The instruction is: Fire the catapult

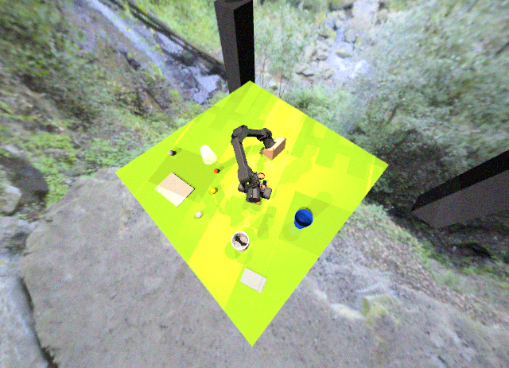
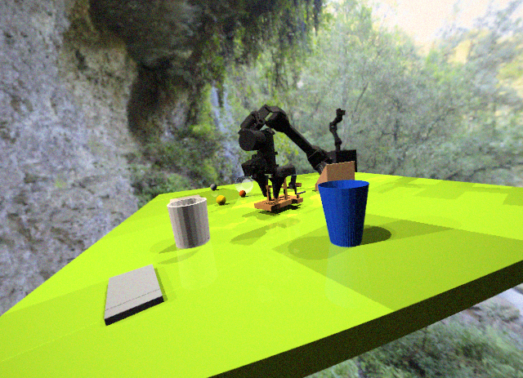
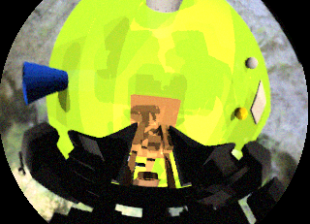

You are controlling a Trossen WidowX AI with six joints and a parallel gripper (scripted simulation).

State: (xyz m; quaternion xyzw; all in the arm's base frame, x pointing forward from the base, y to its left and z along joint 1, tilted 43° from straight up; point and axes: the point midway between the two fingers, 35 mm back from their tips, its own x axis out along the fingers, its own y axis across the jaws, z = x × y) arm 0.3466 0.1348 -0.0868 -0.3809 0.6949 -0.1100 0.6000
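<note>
The small orange-brown wooden catapult (image 1: 258, 203) (image 2: 276, 204) (image 3: 167, 105) is between the fingers of my gripper (image 2: 270, 195) (image 3: 153, 126), which is shut on its upright frame. Its base looks slightly raised, with a shadow under it. I cannot make out a ball in it. The white mug (image 1: 233, 242) (image 2: 189, 225) (image 3: 165, 2) stands upright beyond the catapult in the wrist view. A yellow ball (image 1: 212, 190) (image 2: 221, 199) (image 3: 240, 113), a red-orange ball (image 1: 216, 170) (image 2: 242, 193), a pale ball (image 1: 199, 214) (image 3: 251, 63) and a grey ball (image 1: 172, 153) (image 2: 213, 186) lie on the table.
A blue cup (image 1: 303, 218) (image 2: 344, 215) (image 3: 45, 82) stands across from the mug. A clear or white cup (image 1: 208, 155), a pale panel (image 1: 174, 188), a wooden wedge (image 1: 274, 150) (image 2: 338, 171) by the arm, and a flat grey slab (image 1: 253, 279) (image 2: 132, 288) are also there.
</note>
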